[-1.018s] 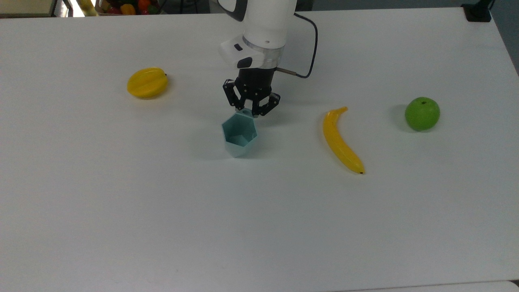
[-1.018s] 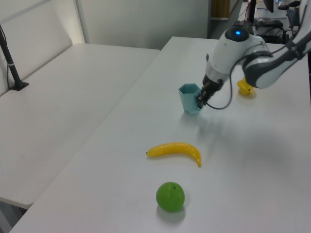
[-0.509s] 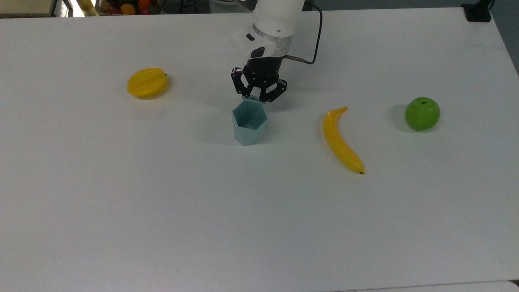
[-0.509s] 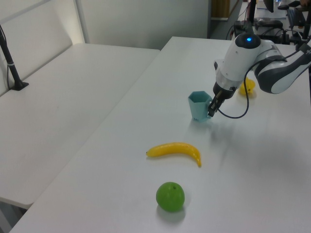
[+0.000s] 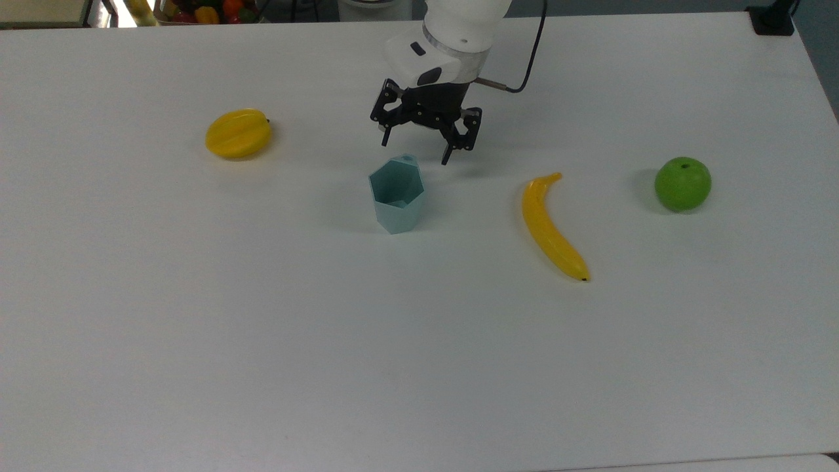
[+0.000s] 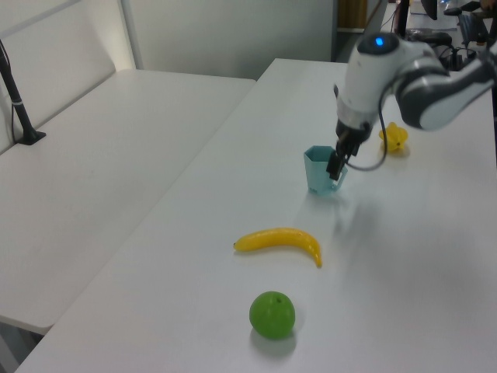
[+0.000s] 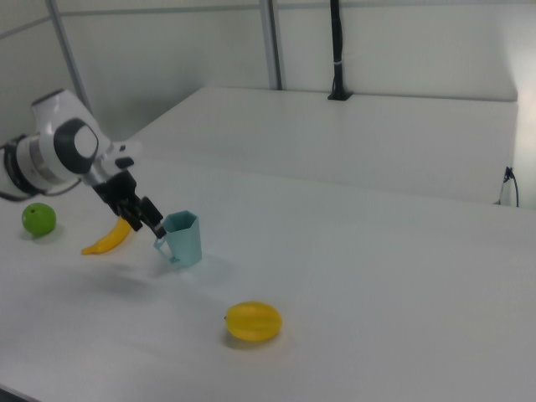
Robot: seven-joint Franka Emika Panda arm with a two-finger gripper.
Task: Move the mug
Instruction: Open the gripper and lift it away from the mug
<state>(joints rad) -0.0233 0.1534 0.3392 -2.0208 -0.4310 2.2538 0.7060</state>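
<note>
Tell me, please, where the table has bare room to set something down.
The whole near half of the table, below the mug and banana in the top view, is bare. The crowded spot is around the mug, where the open end effector hovers.

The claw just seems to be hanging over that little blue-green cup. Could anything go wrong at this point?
Possibly. The gripper hangs open just behind the mug, near its small handle, so a careless move could clip the rim and tip the mug over. If the mug slid toward the top view's right, it might bump the banana. The mug stands upright on the table for now.
</note>
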